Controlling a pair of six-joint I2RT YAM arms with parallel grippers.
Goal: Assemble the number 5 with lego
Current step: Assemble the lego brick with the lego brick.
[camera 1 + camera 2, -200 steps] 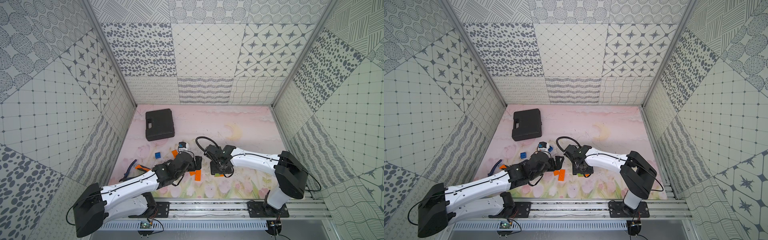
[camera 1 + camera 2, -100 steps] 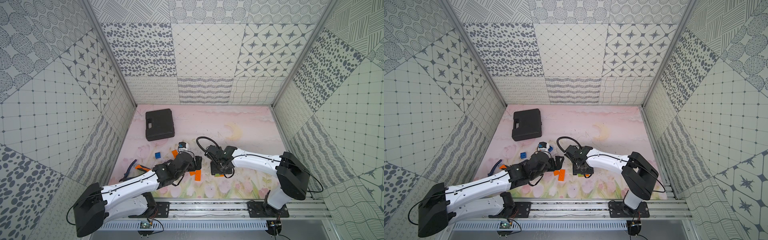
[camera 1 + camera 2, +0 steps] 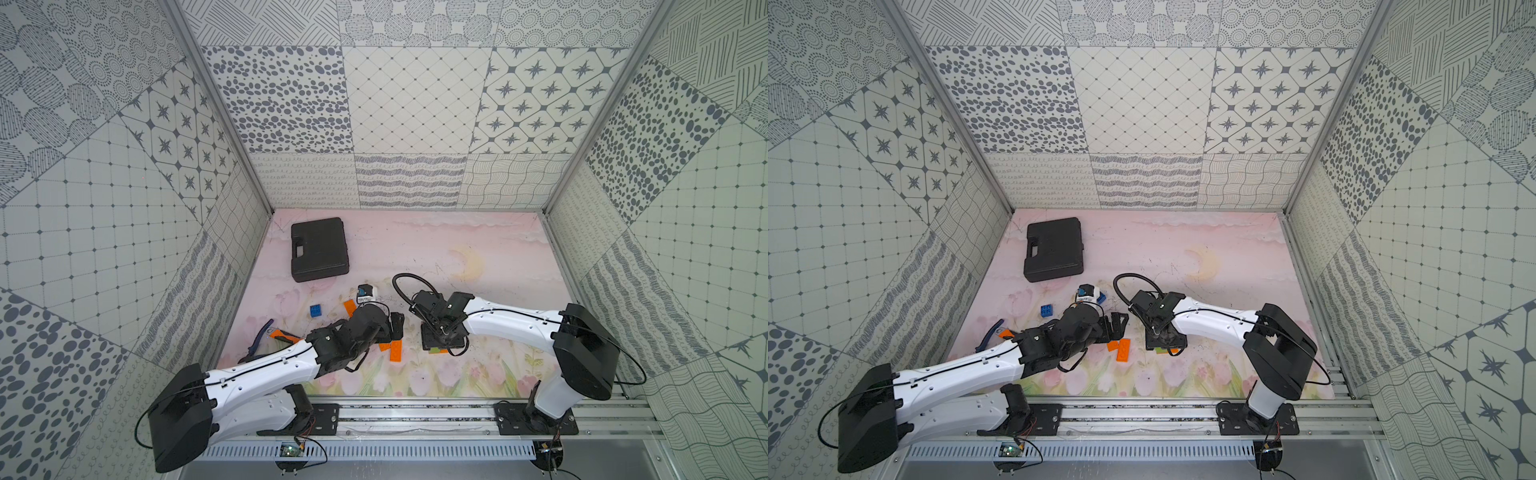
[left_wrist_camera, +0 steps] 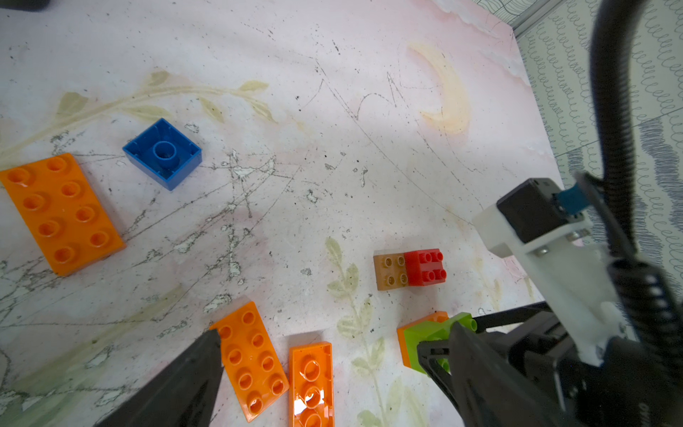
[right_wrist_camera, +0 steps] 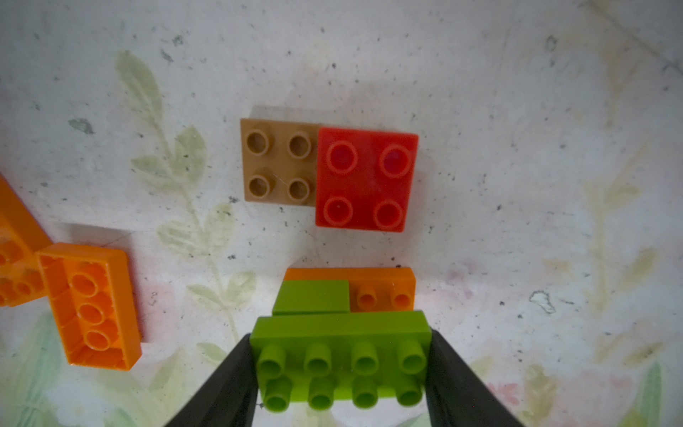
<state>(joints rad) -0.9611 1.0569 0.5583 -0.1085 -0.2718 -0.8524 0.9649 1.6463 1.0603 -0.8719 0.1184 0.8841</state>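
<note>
Clamping a green oblong (image 5: 340, 329), the right gripper (image 5: 340, 369) is held over a green square (image 5: 312, 295) and orange oblong (image 5: 384, 292); seating cannot be told. A brown-red pair (image 5: 325, 170) lies near, apart. The left gripper (image 4: 332, 332) is spread wide, empty, above loose orange oblongs (image 4: 251, 358). Most of the 5 is judged unbuilt; black case (image 3: 319, 249) well clear

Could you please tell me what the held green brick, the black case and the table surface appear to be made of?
The green brick looks like moulded plastic: smooth, slightly glossy, crisp hollow studs. The black case is probably hard matte plastic, given its moulded handle recess. The table surface seems a worn printed sheet: scratches and flaked patches break the print.
</note>
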